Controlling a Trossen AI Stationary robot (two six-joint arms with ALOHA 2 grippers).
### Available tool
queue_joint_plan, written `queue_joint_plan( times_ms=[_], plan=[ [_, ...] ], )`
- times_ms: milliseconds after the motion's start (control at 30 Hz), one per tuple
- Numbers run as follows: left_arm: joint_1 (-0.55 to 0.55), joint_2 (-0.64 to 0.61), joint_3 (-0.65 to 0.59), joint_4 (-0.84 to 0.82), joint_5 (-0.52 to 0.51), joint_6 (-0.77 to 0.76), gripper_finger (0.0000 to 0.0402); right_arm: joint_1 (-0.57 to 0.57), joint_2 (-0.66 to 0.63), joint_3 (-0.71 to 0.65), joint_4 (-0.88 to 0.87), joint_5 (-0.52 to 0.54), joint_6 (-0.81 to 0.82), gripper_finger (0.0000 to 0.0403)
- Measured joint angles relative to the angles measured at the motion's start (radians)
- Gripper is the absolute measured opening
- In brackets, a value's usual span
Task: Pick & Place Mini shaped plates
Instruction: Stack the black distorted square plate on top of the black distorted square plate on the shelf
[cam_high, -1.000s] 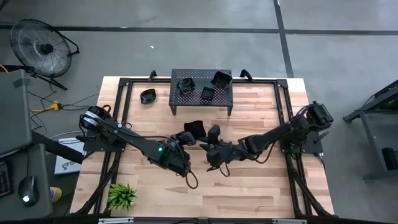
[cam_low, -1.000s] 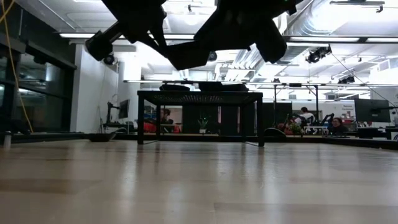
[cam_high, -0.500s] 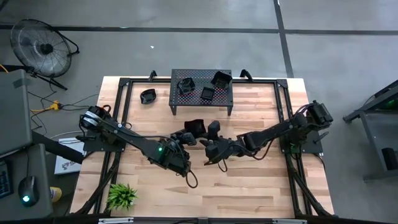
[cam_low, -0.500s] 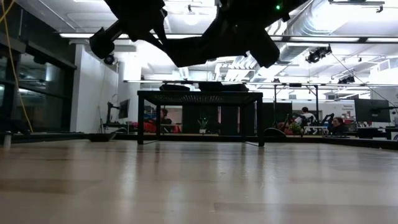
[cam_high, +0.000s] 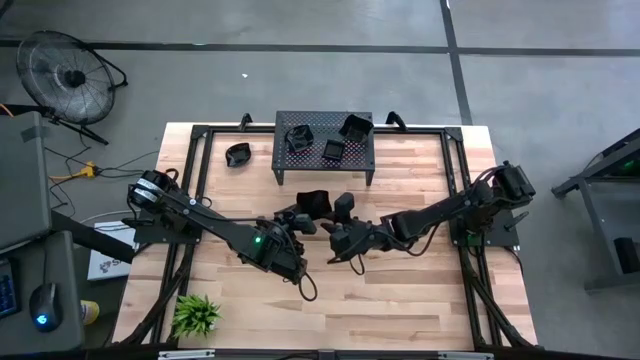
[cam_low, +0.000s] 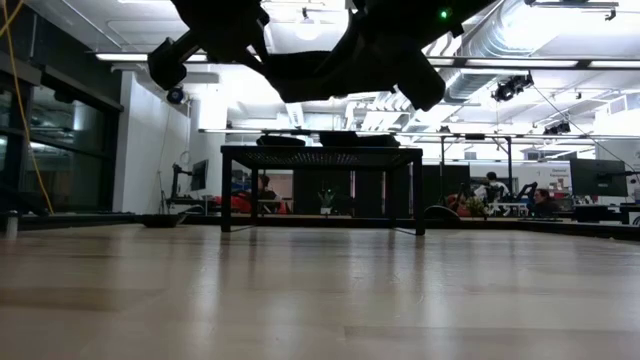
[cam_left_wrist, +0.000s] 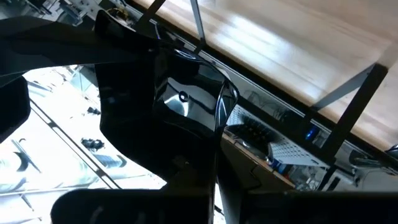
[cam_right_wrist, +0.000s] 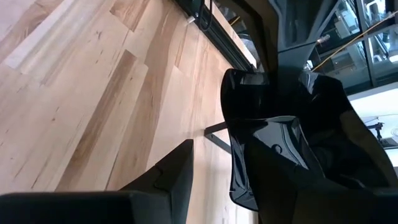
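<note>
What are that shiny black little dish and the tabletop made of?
The dish looks like glazed ceramic or glossy plastic; it mirrors the room sharply, so either fits. The tabletop looks like pale wood planks with visible grain and seams, lightly sealed.
</note>
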Motion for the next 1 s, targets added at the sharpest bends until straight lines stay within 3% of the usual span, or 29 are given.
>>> queue_joint_plan(
  times_ms=[267, 700, 1000],
  plan=[
    [0.000, 0.000, 0.000, 0.004, -0.004, 0.024, 0.0000, 0.000, 0.000, 0.000, 0.026, 0.006, -0.002, 0.0128],
    [0.000, 0.000, -0.001, 0.030, 0.015, 0.017, 0.0000, 0.000, 0.000, 0.000, 0.025, -0.004, -0.036, 0.0007],
    [0.000, 0.000, -0.001, 0.030, 0.017, 0.016, 0.0007, -0.001, -0.001, 0.000, 0.022, -0.014, -0.035, 0.0003]
  ],
)
